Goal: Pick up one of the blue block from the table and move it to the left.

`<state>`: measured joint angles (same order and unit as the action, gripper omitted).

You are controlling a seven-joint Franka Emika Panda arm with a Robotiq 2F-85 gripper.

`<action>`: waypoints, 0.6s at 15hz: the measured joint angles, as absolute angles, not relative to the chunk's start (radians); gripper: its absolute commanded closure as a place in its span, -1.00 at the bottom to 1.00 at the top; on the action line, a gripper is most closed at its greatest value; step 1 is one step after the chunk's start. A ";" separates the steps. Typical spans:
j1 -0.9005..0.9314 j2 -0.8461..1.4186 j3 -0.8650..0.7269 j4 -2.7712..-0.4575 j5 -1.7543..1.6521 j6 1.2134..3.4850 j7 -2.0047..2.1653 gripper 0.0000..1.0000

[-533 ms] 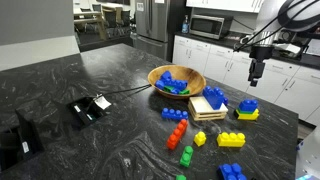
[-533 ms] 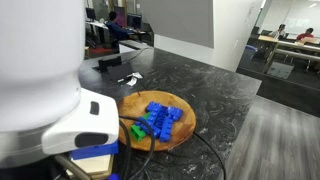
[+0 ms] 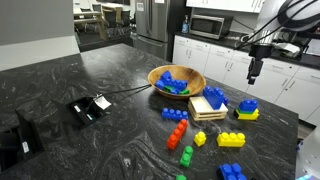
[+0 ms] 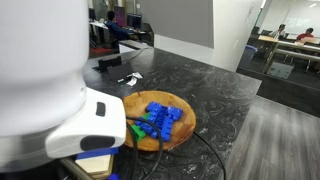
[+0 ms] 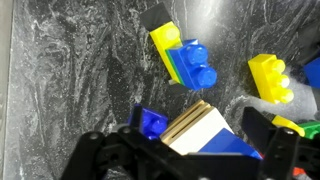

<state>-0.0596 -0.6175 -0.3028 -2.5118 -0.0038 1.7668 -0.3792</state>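
Broadly, the dark marbled worktop (image 3: 120,70) fills both exterior views, though in an exterior view the robot's white body (image 4: 40,90) blocks the left half and hides the fingers and nearly every loose block. A wooden bowl (image 3: 177,81) heaped with blue and green blocks stands mid-worktop and shows in both exterior views. Just right of it and a little nearer lies a low wooden tray (image 3: 207,110) with a blue block (image 3: 215,97) on top. Right of the tray sits a second blue block (image 3: 247,104), stacked on a yellow one. A third blue block (image 3: 232,172) lies at the near edge. The fingers (image 3: 254,70) hang in the air at the far right, above the tray and that stack, touching nothing. Only the wrist view shows them closely: the fingers (image 5: 270,152) are spread wide and empty. Far below the gap between them are the tray (image 5: 200,128) and the blue block (image 5: 152,122). The second blue block (image 5: 195,65) lies farther on, where a green layer shows between the blue and the yellow. Nearer than the tray are red blocks (image 3: 176,126), two yellow blocks (image 3: 231,140) and a green block (image 3: 186,155), each apart from the others. A black device (image 3: 88,108) lies well to the left.
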 measured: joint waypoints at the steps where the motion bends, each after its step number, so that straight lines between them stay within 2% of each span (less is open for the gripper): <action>1: -0.068 -0.614 -0.303 -2.512 -0.004 1.783 -0.375 -1.00; 9: -0.090 -0.587 -0.293 -2.518 -0.001 1.893 -0.271 -1.00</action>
<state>-0.0904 -0.5867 -0.2927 -2.5178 -0.0010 1.8931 -0.2709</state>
